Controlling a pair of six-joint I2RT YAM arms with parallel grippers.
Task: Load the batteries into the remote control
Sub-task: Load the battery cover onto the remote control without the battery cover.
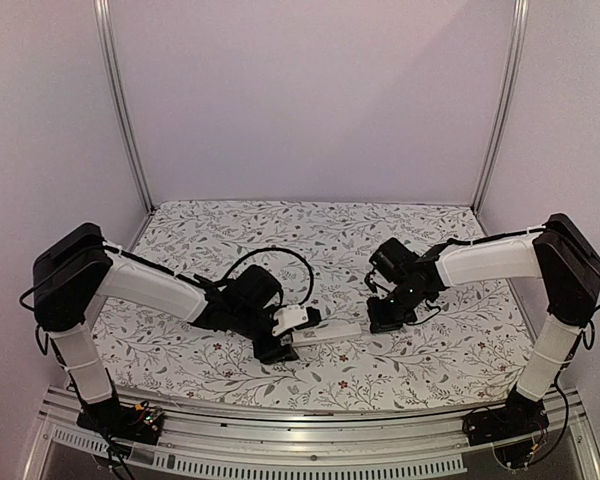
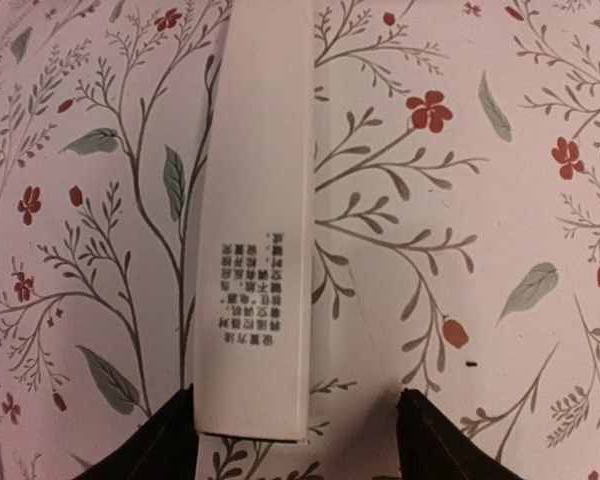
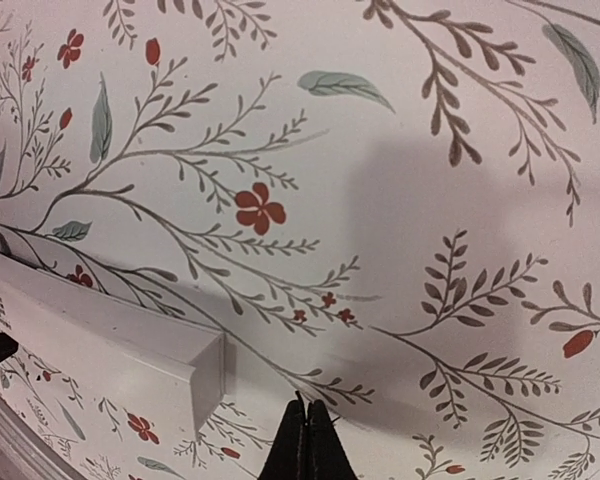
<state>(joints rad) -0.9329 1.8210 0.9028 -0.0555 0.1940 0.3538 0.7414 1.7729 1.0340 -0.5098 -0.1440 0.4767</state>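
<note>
two black fingers [image 2: 170,445] of the left gripper [image 2: 296,425] stand apart around the near end of the remote control [image 2: 255,200], which lies flat on the floral tablecloth [image 2: 500,250], printed side up, close against one finger with a clear gap at the other (so nothing is grasped). past its far end the right gripper [image 3: 305,432] hangs low over the cloth, clenched on nothing, just beside the bar. no batteries show in any view, and the risk i see is a finger clipping the loose bar and spinning it off line.

remote control [image 2: 260,150], small Chinese print [image 2: 252,290], unreadable
</note>
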